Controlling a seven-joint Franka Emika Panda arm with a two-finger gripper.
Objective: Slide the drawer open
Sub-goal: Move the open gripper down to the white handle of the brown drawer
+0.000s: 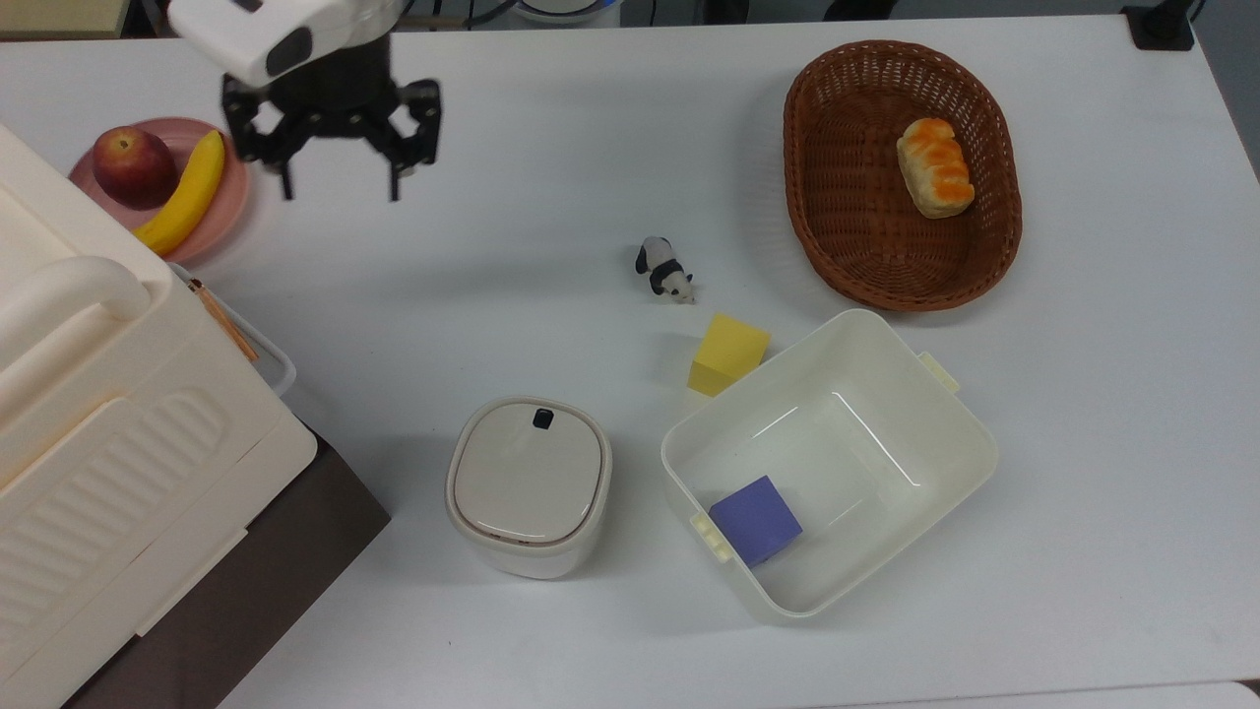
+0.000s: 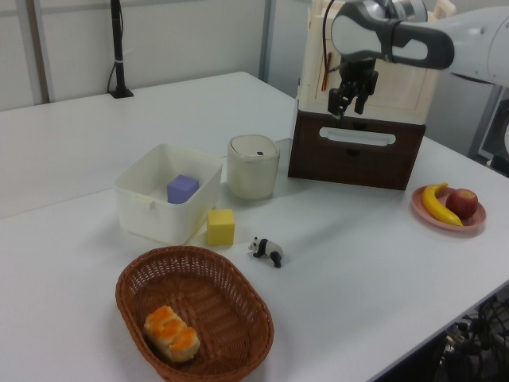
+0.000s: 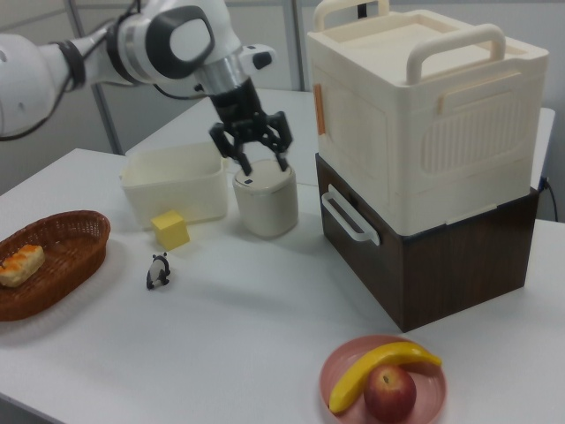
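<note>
Though shut flush into the dark brown box, looks easy enough to move: drawer at centre right of the right view, low under the cream ribbed case; at the lower left edge of the top view. Probably rigid and light to moderate in pull, with the case's weight above perhaps adding drag. Best taken by the white loop handle, running across the front panel. Hard plastic by the look, maybe slippery, so pinch or hook at its middle and draw straight out. Gripper hanging in the upper left of the top view, near the pink plate of fruit, well apart from the handle, fingers spread wide, holding nothing.
</note>
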